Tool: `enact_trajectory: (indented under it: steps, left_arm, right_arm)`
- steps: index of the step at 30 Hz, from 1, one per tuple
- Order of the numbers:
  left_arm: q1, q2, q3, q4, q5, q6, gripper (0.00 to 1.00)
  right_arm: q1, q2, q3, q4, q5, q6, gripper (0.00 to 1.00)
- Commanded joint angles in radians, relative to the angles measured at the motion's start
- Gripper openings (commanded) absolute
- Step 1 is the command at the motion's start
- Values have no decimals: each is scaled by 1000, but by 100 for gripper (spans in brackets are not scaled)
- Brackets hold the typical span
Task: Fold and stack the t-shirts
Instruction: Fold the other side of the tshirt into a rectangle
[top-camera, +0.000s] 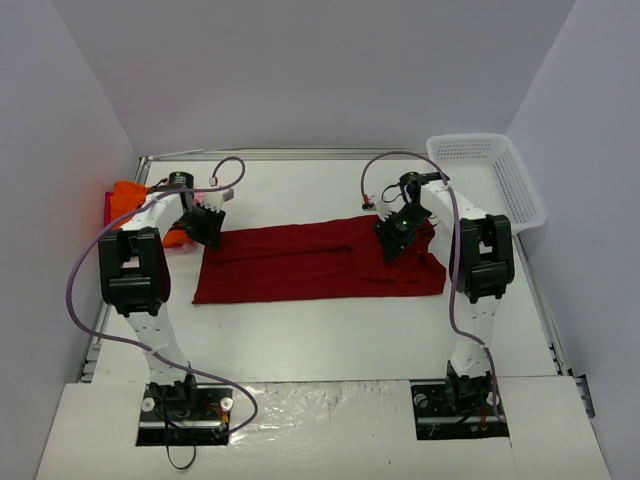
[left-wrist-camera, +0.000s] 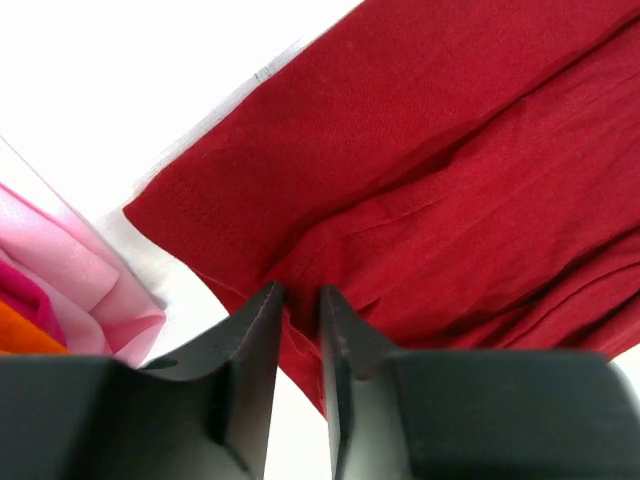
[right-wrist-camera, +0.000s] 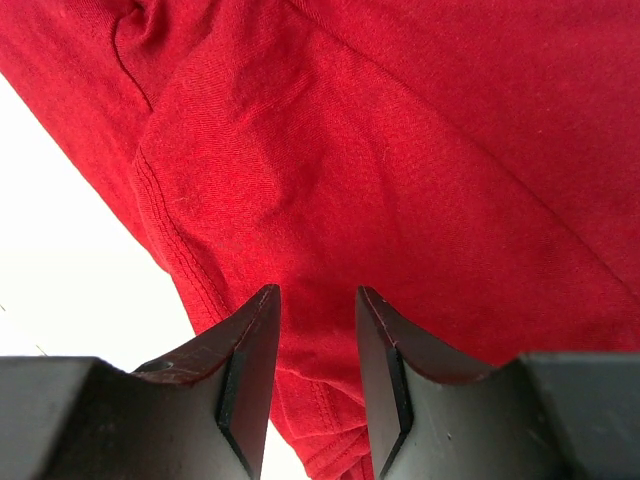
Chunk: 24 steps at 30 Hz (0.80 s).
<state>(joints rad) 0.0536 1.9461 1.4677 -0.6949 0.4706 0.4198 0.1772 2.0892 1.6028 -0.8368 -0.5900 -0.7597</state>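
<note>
As the dark red t-shirt lies flat across the middle of the table, drawn into a long band running left to right, the step in hand reads as taking hold of its far edge for the next fold. Item, left gripper: at the shirt's far left corner, fingers drawn narrow, the stitched hem running into the slit between them; whether the cloth is truly pinched cannot be told. Item, right gripper: on the far edge toward the shirt's right end, fingers parted, red cloth lying beneath and just ahead of the tips, apparently nothing pinched yet. Handling note: overlapped pleats show in the left wrist view, so each hold should catch every layer at the hem, not the top one alone. Both ends are best lifted together and level, then carried toward the near side and laid on the near hem so the band halves squarely; an uneven pull would likely skew the corner. Item, orange t-shirt and pink t-shirt: bunched together at the far left edge of the table, just beside the red shirt's corner and the left gripper. Room is tight on that side, and a wide swing might drag them. Item, white basket: perched off the far right corner, apart from the shirt. Open room: bare table lies on the near side of the shirt, toward the arm bases, with a narrower strip beyond its far edge.
</note>
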Motion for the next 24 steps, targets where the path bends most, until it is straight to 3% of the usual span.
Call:
enact_trajectory:
  steps: [1, 4, 24]
  left_arm:
    - [5, -7, 6, -15, 7, 25, 17]
    - [5, -7, 6, -26, 13, 30, 3]
    - [12, -286, -132, -72, 45, 135, 2]
  right_arm:
    - [-5, 8, -6, -41, 10, -4, 32]
    - [-5, 8, -6, -39, 12, -4, 32]
    - [-25, -41, -7, -44, 55, 16, 30]
